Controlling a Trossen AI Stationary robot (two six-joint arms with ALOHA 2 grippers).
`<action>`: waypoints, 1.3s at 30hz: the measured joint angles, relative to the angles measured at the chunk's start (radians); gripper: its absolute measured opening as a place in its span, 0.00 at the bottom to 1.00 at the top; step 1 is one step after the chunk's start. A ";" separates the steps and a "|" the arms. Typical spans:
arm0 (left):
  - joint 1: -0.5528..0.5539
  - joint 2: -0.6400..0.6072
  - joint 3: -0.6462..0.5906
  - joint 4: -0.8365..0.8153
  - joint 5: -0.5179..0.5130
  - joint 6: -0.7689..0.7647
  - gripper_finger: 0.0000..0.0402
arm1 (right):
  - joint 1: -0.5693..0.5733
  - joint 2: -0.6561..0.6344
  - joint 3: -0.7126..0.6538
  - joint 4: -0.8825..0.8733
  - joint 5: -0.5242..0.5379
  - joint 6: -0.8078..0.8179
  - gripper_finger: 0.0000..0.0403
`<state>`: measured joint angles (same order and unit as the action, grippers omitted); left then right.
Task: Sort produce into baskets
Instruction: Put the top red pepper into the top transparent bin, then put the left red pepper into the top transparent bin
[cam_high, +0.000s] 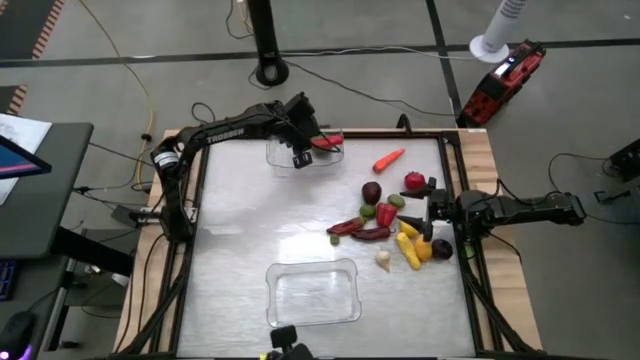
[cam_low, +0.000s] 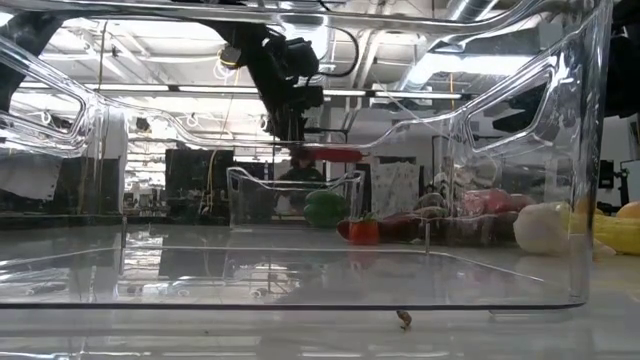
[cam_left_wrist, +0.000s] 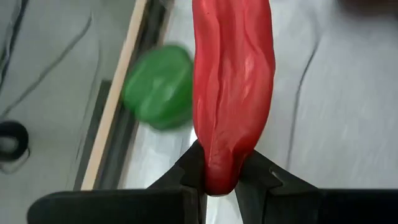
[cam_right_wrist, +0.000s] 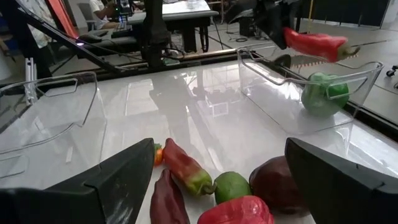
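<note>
left claw (cam_high: 312, 141) clamped on one end of a long red toy chilli pepper (cam_high: 327, 141), held above the clear plastic rectangular bin (cam_high: 285, 155) at the desk's (cam_high: 250, 230) far edge; a round green toy pepper (cam_right_wrist: 322, 93) lies inside that bin, beneath the chilli. right claw (cam_high: 432, 212) near the desk's right edge, fingers spread wide and empty, just beside the heap of toy produce (cam_high: 385, 225). second clear bin (cam_high: 312, 293) at the near edge.
</note>
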<state>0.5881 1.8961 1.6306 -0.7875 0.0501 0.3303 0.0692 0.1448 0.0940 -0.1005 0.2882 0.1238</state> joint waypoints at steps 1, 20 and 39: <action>0.010 0.000 0.000 -0.023 -0.001 0.004 0.10 | 0.000 0.000 0.000 0.000 0.000 0.000 0.96; -0.007 0.000 0.013 -0.088 -0.034 -0.025 0.63 | 0.000 0.000 0.000 0.007 0.001 0.018 0.96; -0.406 0.002 0.016 0.206 0.016 -0.164 0.60 | 0.000 0.000 0.000 0.018 0.001 0.007 0.96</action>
<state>0.1819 1.8977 1.6466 -0.5819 0.0658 0.1661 0.0692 0.1448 0.0937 -0.0822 0.2893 0.1306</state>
